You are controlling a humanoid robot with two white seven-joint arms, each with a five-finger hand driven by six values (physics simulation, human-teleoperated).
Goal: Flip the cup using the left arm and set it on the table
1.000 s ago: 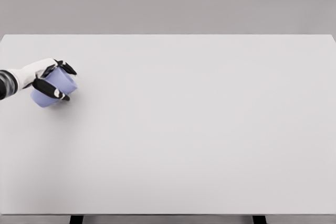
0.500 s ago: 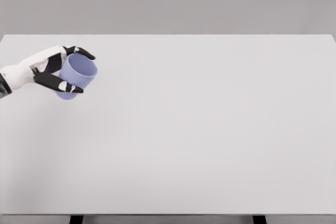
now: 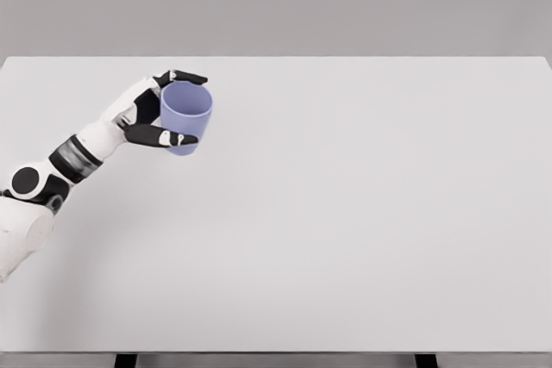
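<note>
The lilac plastic cup (image 3: 185, 117) is clamped in the left hand (image 3: 152, 115), mouth toward twelve o'clock, above the white table (image 3: 345, 213).

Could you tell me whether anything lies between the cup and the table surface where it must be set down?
Nothing visible does. The left hand holds the cup mouth up, and the table beneath and around it shows nothing else.

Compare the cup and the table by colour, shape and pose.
The cup is lavender blue; the table is pale grey-white. The cup is small and round, mouth up; the table is a wide flat rectangle. The cup is gripped in the left hand; the table stands on dark legs. Both look plain and unpatterned.
</note>
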